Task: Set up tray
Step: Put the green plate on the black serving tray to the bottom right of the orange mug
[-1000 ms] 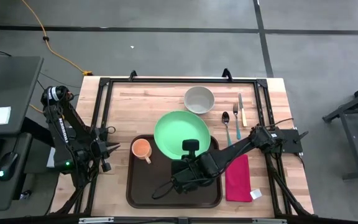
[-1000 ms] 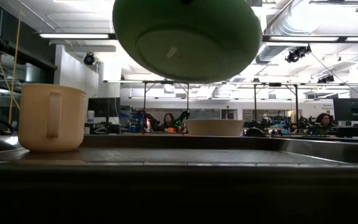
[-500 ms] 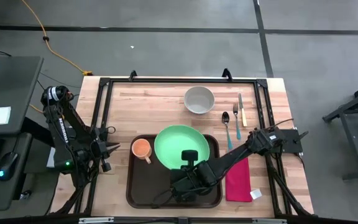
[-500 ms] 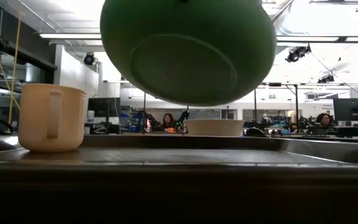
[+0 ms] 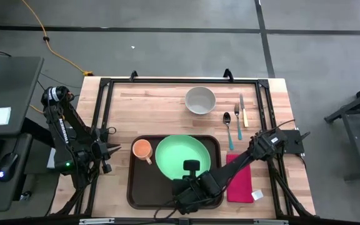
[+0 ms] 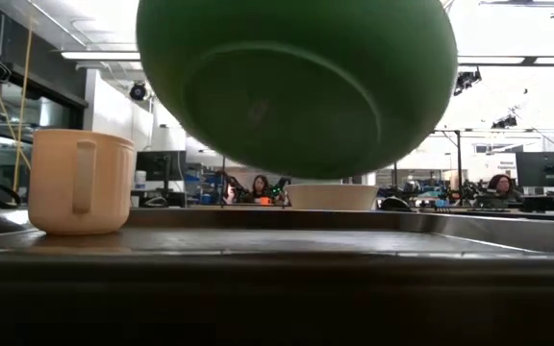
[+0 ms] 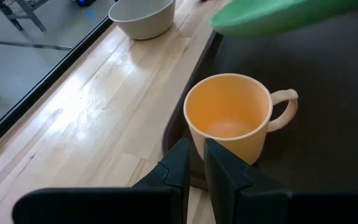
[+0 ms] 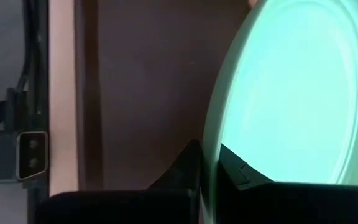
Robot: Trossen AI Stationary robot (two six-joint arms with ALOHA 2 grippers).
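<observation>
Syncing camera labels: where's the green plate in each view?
High view: green plate centre, over the tray, right gripper shut on its near edge.
Low view: plate fills the top, underside showing, held above the tray.
Left wrist view: plate edge at the top right.
Right wrist view: plate fills the right half.
Shared landmark: orange cup, absent from the right wrist view.

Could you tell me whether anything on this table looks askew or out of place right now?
Only the green plate: it hangs tilted above the tray, pinched at its rim by the right gripper, not yet set down. The cup stands upright on the tray.
</observation>
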